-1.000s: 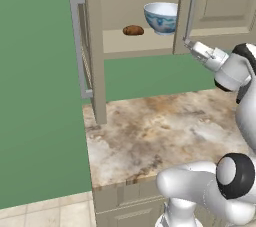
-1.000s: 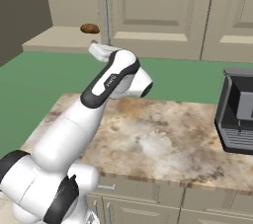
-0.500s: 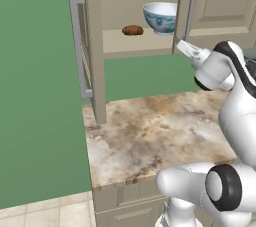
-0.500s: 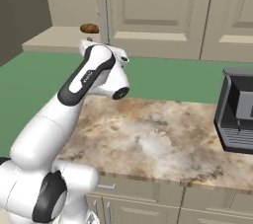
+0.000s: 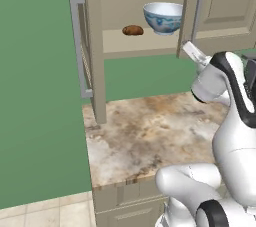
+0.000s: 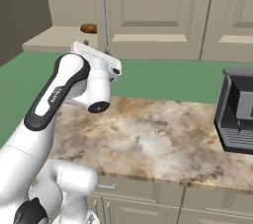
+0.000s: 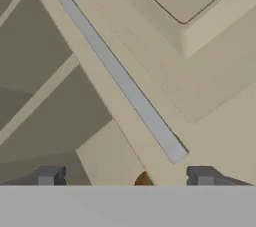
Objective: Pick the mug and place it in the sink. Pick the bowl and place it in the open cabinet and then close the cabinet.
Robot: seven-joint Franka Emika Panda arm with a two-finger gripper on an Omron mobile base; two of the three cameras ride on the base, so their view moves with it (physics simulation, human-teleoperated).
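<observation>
The white, blue-patterned bowl (image 5: 162, 17) stands on the inner shelf of the open beige cabinet (image 5: 145, 46). The cabinet's left door is swung wide. Its right door (image 5: 220, 1) stands partly open with a long silver handle (image 5: 198, 8). My gripper (image 5: 187, 47) hovers open at the lower edge of that right door, below the bowl and to its right, holding nothing. In the hand view the silver handle (image 7: 120, 76) runs diagonally just ahead of my open gripper (image 7: 125, 176), whose fingertips (image 7: 47, 175) are spread. The mug and the sink are out of view.
A small brown lump (image 5: 132, 30) lies on the shelf left of the bowl. The left door's handle (image 5: 77, 46) juts out to the left, against the green wall. A dark grey appliance (image 6: 237, 114) stands at the counter's right end.
The hand has edged left to the right door's lower corner, and the arm's elbow has dropped down and back, away from the counter. The bowl and the left door have not moved, but the right door has swung slightly wider.
</observation>
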